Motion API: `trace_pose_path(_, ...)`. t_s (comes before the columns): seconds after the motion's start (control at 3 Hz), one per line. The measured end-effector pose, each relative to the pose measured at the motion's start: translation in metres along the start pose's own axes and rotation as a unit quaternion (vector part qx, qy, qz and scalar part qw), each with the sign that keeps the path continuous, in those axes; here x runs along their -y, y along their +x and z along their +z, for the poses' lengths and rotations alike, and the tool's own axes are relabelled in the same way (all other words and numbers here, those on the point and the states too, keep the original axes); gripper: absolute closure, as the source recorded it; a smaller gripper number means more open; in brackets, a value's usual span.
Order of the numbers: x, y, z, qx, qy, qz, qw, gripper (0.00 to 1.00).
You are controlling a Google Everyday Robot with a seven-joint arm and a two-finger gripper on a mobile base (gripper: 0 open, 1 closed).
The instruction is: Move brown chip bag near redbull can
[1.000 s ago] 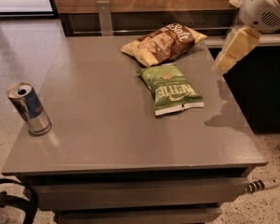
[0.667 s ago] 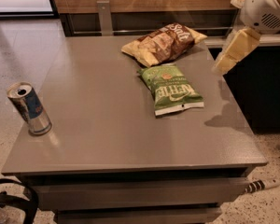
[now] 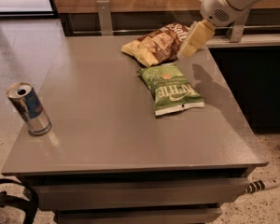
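Note:
The brown chip bag (image 3: 153, 46), dark brown and pale yellow with white lettering, lies at the far middle of the grey table (image 3: 102, 125). The redbull can (image 3: 29, 109) stands upright near the table's left edge, far from the bag. My gripper (image 3: 192, 42), pale yellow, hangs from the white arm (image 3: 228, 1) at the upper right. It is at the brown bag's right end, well above the table, and it covers the bag's right edge. I cannot tell whether it touches the bag.
A green Kettle chip bag (image 3: 171, 88) lies just in front of the brown bag, right of centre. A metal post (image 3: 104, 17) and a wooden wall stand behind the table. A dark cabinet is at the right, and a cable (image 3: 261, 185) lies on the floor.
My gripper has moved left, from beyond the table's right side to the brown bag's right end. The bags and the can lie as before.

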State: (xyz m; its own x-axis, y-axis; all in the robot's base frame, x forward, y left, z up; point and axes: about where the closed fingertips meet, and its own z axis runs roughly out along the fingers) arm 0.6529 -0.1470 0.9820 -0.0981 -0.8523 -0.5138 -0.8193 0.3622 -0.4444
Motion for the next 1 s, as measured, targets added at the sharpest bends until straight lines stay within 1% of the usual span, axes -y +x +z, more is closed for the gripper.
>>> trace_pose_path(0.67, 0.046, -0.033, 0.085, 0.023, -0.008, -0.027, 0.9993, 0.00)
trace_pose_path(1.0, 0.060, -0.041, 0.125, 0.019, -0.014, -0.038, 0.9990, 0.00)
